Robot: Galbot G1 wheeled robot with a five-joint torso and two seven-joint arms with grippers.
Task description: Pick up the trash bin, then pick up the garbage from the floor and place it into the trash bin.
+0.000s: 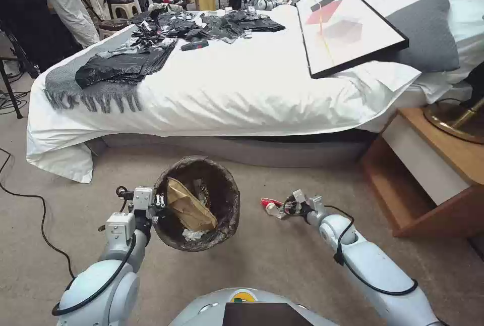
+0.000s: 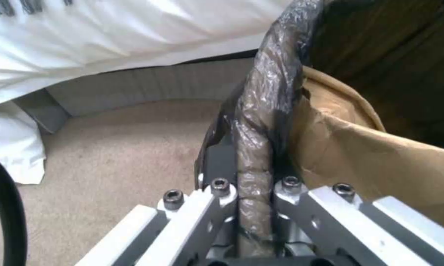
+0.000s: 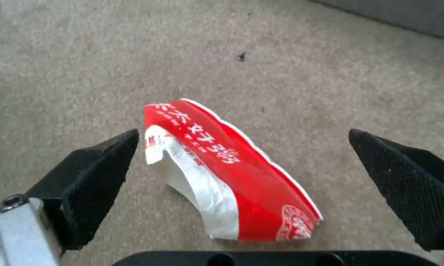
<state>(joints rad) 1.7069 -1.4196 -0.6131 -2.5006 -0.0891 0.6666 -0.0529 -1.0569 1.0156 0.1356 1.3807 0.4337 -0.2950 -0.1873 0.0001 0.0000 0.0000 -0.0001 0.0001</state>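
The trash bin (image 1: 224, 184), lined with a dark bag, hangs tilted above the carpet. My left gripper (image 1: 160, 201) is shut on its rim (image 2: 254, 155), one finger on each side. Inside it lie a brown paper bag (image 1: 189, 207) and a white tissue (image 1: 191, 235). A flattened red-and-white paper cup (image 3: 231, 173) lies on the carpet. My right gripper (image 3: 244, 140) is open, low over it, with the cup lying between the black fingertips (image 3: 106, 159). In the head view the cup (image 1: 272, 206) sits just in front of the right gripper (image 1: 285, 205).
A bed (image 1: 242, 94) with white sheets, black plastic bags (image 1: 126, 63) and a framed picture (image 1: 348, 25) stands ahead. A wooden nightstand (image 1: 433, 174) stands at the right. A black cable (image 1: 35, 215) runs over the carpet at the left.
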